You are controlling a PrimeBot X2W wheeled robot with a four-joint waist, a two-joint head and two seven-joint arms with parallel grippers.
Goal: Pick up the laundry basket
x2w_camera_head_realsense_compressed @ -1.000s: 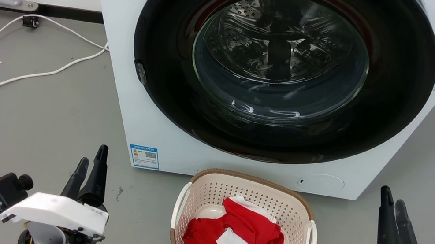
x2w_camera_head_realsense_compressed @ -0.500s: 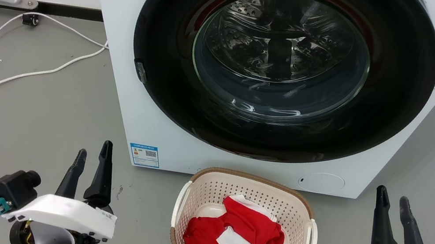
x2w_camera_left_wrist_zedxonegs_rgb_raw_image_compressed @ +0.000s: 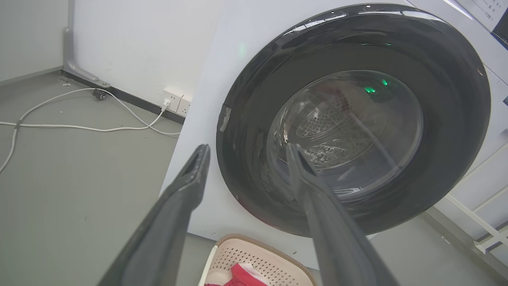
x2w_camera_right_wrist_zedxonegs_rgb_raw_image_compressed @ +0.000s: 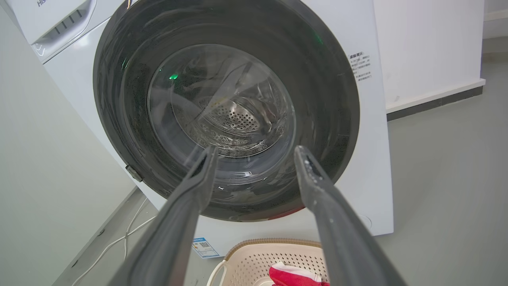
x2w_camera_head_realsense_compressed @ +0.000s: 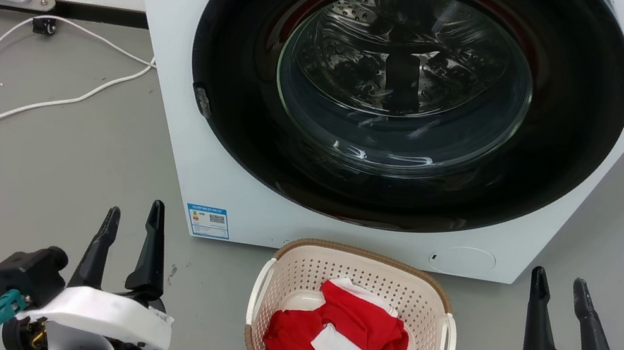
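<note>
The laundry basket (x2w_camera_head_realsense_compressed: 365, 254) sits on the floor (x2w_camera_head_realsense_compressed: 50, 167) between my two arms. Its far rim is just beside the foot of the washing machine (x2w_camera_head_realsense_compressed: 168, 79), and red and white clothes (x2w_camera_head_realsense_compressed: 347, 341) are heaped inside.

The chief risk, as I judge it, is an uneven lift. If one end effector catches its white side handle and the other misses, or grips only the perforated wall, the basket would tip and spill the clothes. The handles are thin and lie close against the wall, so a finger might slide past rather than under (the brown rim may give better purchase). Reaching forward carelessly, I could also shove the basket against the machine or strike the door glass. The white cable (x2w_camera_head_realsense_compressed: 42, 105) lies well off to my left and seems no hazard.

My left end effector (x2w_camera_head_realsense_compressed: 135, 209) has its fingers fully parted. It holds nothing, touches nothing and is well apart from the basket's left handle (x2w_camera_head_realsense_compressed: 259, 294). My right end effector (x2w_camera_head_realsense_compressed: 559, 277) is likewise fully spread and empty, out to the right of the basket.
</note>
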